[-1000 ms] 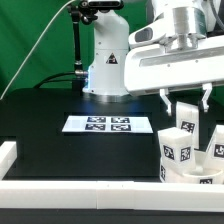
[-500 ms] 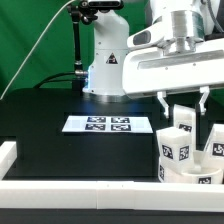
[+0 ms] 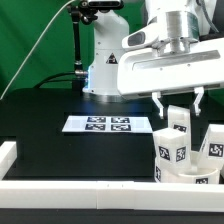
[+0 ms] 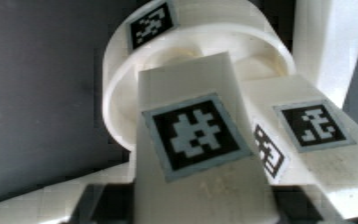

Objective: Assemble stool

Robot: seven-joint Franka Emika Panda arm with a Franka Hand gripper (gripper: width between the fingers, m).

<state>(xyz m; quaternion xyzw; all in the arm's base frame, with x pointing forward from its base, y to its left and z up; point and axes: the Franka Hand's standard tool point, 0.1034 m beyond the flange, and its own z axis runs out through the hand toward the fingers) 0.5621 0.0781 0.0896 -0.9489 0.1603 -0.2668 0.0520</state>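
Note:
The stool's round white seat (image 3: 172, 160) stands at the exterior view's right, near the front rail, with a tag on its side. My gripper (image 3: 180, 102) hangs right above it, shut on a chunky white tagged leg (image 3: 177, 121) that stands upright on the seat. A second leg (image 3: 214, 146) rises from the seat further right. In the wrist view the held leg (image 4: 201, 130) fills the middle between my dark fingers (image 4: 115, 200). There the seat (image 4: 179, 45) curves behind it and the other leg (image 4: 311, 124) stands beside it.
The marker board (image 3: 106, 124) lies flat on the black table in the middle. A long white rail (image 3: 80, 186) borders the front edge and another rail (image 3: 8, 156) the exterior view's left. The robot's white base (image 3: 104, 62) stands at the back.
My gripper with the leg has shifted a little toward the exterior view's left, and the seat with the other leg has moved the same way. The grip has stayed shut.

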